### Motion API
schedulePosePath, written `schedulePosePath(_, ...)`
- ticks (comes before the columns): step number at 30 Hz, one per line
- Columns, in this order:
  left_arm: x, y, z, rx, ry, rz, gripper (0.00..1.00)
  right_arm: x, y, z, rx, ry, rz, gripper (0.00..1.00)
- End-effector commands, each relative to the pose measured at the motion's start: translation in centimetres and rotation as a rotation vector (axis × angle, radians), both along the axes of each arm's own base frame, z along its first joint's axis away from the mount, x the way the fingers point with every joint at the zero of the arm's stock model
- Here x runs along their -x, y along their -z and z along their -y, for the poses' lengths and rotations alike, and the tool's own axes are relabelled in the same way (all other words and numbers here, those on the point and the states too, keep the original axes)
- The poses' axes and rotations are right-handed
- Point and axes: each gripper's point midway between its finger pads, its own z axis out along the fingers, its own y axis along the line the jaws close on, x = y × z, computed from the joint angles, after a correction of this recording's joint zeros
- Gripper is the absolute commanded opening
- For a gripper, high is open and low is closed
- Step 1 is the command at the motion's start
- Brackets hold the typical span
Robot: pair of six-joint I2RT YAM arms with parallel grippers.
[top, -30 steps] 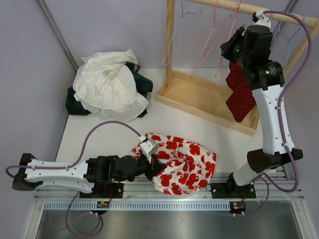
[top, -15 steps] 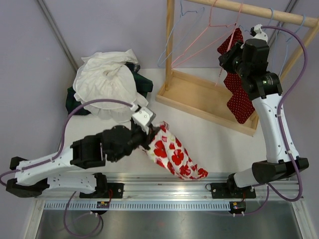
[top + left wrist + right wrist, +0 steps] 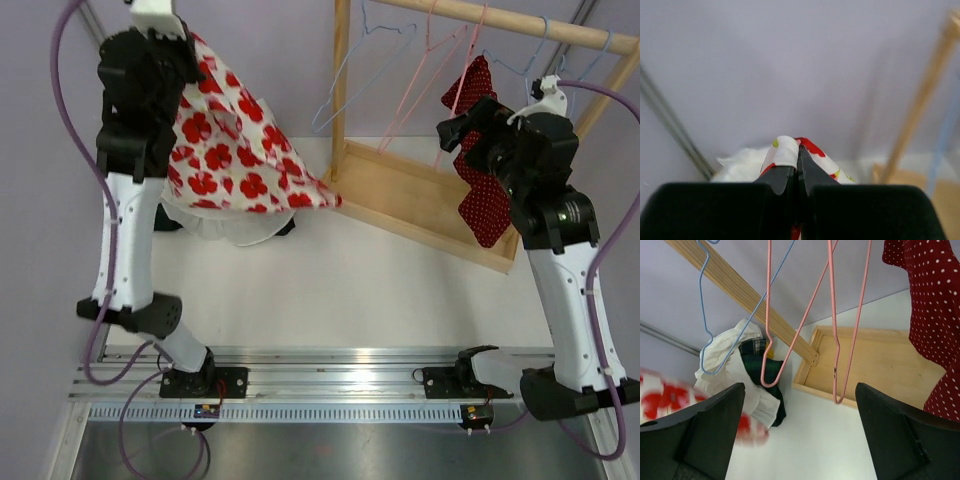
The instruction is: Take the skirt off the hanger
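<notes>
A dark red polka-dot skirt (image 3: 483, 205) (image 3: 935, 300) hangs from the wooden rail (image 3: 500, 20) at the back right. The hanger that carries it is hidden by its cloth. My right gripper (image 3: 462, 135) (image 3: 800, 387) is open just left of that skirt, with nothing between its fingers. Two bare pink hangers (image 3: 430, 70) (image 3: 835, 340) dangle in front of it. My left gripper (image 3: 185, 45) (image 3: 799, 150) is raised high at the back left, shut on a fold of a white skirt with red flowers (image 3: 230, 150) (image 3: 785, 150), which hangs down from it.
The wooden rack's base tray (image 3: 400, 195) sits on the white table at the back right. A heap of white and dark green clothes (image 3: 225, 225) (image 3: 740, 370) lies at the back left under the flowered skirt. Blue hangers (image 3: 702, 315) also hang from the rail.
My left arm has swung the flowered skirt up from the table's front to high at the back left. My right gripper has opened and dropped a little beside the polka-dot skirt.
</notes>
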Motion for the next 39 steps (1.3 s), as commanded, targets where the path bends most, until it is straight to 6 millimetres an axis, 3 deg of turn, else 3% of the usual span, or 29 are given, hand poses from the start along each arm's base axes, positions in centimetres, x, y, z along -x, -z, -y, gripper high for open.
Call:
schedulePosePath(1,-6.4,-3.7,-2.9,0.096,-0.003,0.132,0.00,2.9,-1.9,0.0,-0.032,-0.033,0.096,1.00)
schedulePosePath(3,-9.6,-3.7,-3.9,0.170,0.032,0.173,0.00,3.4,-1.0,-0.3,-0.037,-0.053,0.075,1.00)
schedulePosePath(4,-12.5,-2.5,-3.3,0.186,0.085,0.203,0.00,3.9,-0.8,-0.6,-0.038,-0.074,0.069,1.00)
schedulePosePath(6,-15.4,0.1,-4.1,0.249,0.072,0.202,0.00,4.4,0.2,-1.1,-0.040,-0.112,0.037,1.00)
schedulePosePath(7,-17.7,3.4,-4.4,0.271,0.054,0.174,0.00,4.6,0.4,-1.2,-0.038,-0.117,0.031,0.99)
schedulePosePath(9,-20.0,7.6,-4.0,0.311,0.080,0.090,0.00,5.4,0.9,-1.0,-0.036,-0.114,0.031,0.99)
schedulePosePath(10,-22.2,12.4,-3.7,0.318,0.076,0.000,0.09,5.6,1.0,-1.0,-0.031,-0.118,0.037,0.99)
schedulePosePath(11,-23.0,14.7,-3.6,0.335,0.074,-0.051,0.21,5.7,1.1,-0.9,-0.029,-0.117,0.042,0.99)
schedulePosePath(12,-23.6,17.7,-3.6,0.343,0.060,-0.124,0.50,6.3,0.6,-0.7,-0.024,-0.117,0.060,0.99)
schedulePosePath(13,-24.3,21.1,-3.8,0.350,0.044,-0.196,0.98,6.5,0.4,-0.5,-0.015,-0.113,0.069,0.99)
schedulePosePath(15,-24.5,26.7,-5.2,0.381,-0.034,-0.347,0.99,7.2,-0.7,-0.5,-0.007,-0.124,0.097,1.00)
schedulePosePath(16,-24.2,27.7,-5.7,0.393,-0.066,-0.383,0.99,7.4,-1.1,-0.4,0.010,-0.128,0.108,0.99)
schedulePosePath(19,-21.7,27.7,-6.1,0.409,-0.089,-0.422,0.99,8.4,-3.2,0.2,0.046,-0.118,0.158,1.00)
schedulePosePath(23,-15.3,21.3,-6.5,0.396,-0.084,-0.294,0.99,9.6,-7.1,1.5,0.042,-0.056,0.239,0.99)
schedulePosePath(24,-12.2,18.8,-6.5,0.398,-0.070,-0.240,0.99,8.9,-7.4,1.7,0.039,-0.038,0.229,0.99)
schedulePosePath(25,-10.7,17.6,-6.5,0.397,-0.063,-0.210,0.99,9.5,-9.5,1.9,0.025,-0.027,0.266,0.99)
schedulePosePath(26,-9.2,17.0,-6.3,0.397,-0.054,-0.196,0.99,9.3,-9.1,2.1,0.033,-0.013,0.227,0.99)
schedulePosePath(27,-7.5,17.3,-6.3,0.398,-0.047,-0.200,0.99,7.5,-8.5,2.3,0.051,0.014,0.186,0.99)
schedulePosePath(28,-4.7,14.7,-6.1,0.399,-0.027,-0.143,0.99,7.0,-8.6,2.6,0.067,0.027,0.176,1.00)
schedulePosePath(29,-3.1,13.9,-6.1,0.397,-0.018,-0.123,0.99,7.1,-9.5,2.9,0.078,0.044,0.183,1.00)
schedulePosePath(30,-1.7,13.8,-5.7,0.393,0.003,-0.118,0.99,5.6,-9.0,3.3,0.100,0.080,0.155,1.00)
schedulePosePath(31,0.6,13.2,-5.5,0.389,0.018,-0.095,0.99,5.1,-9.0,3.7,0.128,0.098,0.152,1.00)
schedulePosePath(32,1.7,13.3,-5.3,0.382,0.028,-0.092,0.99,5.1,-9.5,4.1,0.137,0.117,0.158,1.00)
schedulePosePath(33,2.7,13.9,-4.9,0.376,0.047,-0.111,0.99,4.0,-9.0,4.8,0.154,0.165,0.133,0.99)
schedulePosePath(37,7.5,14.5,-4.1,0.360,0.088,-0.120,0.99,2.7,-8.2,6.6,0.214,0.265,0.093,1.00)
schedulePosePath(39,10.2,16.0,-3.8,0.350,0.111,-0.128,0.99,2.3,-7.6,7.4,0.234,0.314,0.076,0.99)
